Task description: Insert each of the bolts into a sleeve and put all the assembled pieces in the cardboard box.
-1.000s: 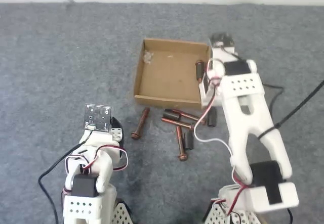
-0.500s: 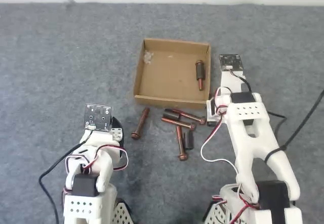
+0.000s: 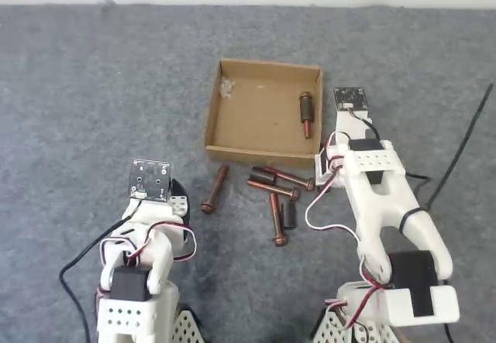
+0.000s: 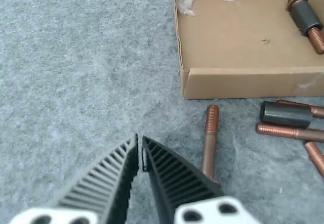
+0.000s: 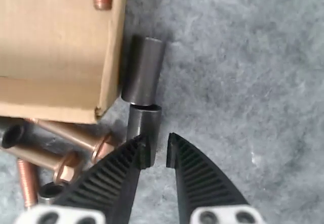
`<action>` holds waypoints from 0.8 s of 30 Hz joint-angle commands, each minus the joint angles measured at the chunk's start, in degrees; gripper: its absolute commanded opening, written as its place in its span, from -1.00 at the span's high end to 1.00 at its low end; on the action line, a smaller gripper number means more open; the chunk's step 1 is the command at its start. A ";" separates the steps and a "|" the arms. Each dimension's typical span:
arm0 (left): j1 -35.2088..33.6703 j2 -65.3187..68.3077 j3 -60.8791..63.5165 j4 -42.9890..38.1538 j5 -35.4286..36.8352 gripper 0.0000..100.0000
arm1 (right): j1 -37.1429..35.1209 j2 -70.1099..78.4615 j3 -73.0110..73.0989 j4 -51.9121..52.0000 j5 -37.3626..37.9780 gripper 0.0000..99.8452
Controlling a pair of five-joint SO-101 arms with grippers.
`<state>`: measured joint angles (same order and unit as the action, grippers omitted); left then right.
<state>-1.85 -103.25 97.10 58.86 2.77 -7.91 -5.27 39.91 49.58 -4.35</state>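
Back from over the shallow brown cardboard box [image 3: 256, 156] has come the white right arm [image 3: 373, 180]. It now sits just beside the box's near right corner. The white left arm [image 3: 147, 234] has not moved.

From high up, one finished piece [image 3: 307, 114], a copper-coloured bolt inside a dark sleeve, lies in the box by its right wall. Loose copper-coloured metal bolts [image 3: 215, 189] lie on the grey carpet tabletop [image 3: 93, 72] just in front of the box. A short dark grey tube sleeve [image 3: 289, 214] lies among them.

From the left wrist, the left claw [image 4: 139, 144] has its black ridged jaws almost together, with nothing between them. One lone bolt [image 4: 210, 138] lies just beside it, its long side pointing at the box.

From the right wrist, the right claw [image 5: 158, 142] is open by only a thin gap and holds nothing. Two dark sleeves lie end to end just ahead of it. The nearer sleeve [image 5: 144, 120] seems to touch one finger [image 5: 140, 150] at its tip. The farther sleeve [image 5: 144, 70] lies against the box's corner. Both have their long sides running straight away from the claw, along the box's side wall. The right arm is much nearer to them than the left arm.

To grab the nearer sleeve, the right claw would likely need to open wider and shift sideways a little, so the sleeve sits between the jaws.
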 commanded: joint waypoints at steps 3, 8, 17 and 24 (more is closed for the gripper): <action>0.09 -0.62 -0.57 -0.35 -0.53 0.98 | -1.54 0.04 -6.51 5.14 -2.20 0.85; 0.09 -0.62 -0.57 -0.35 -0.53 0.98 | -2.68 0.57 -8.00 6.20 -5.27 0.85; 0.09 -0.62 -0.57 -0.35 -0.53 0.98 | -3.47 1.01 -7.65 6.46 -5.36 0.70; 0.09 -0.62 -0.57 -0.35 -0.53 0.98 | -3.21 6.81 -7.91 2.07 -5.36 0.73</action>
<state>-1.85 -103.25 97.10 58.86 2.77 -11.16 0.35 34.73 53.89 -9.01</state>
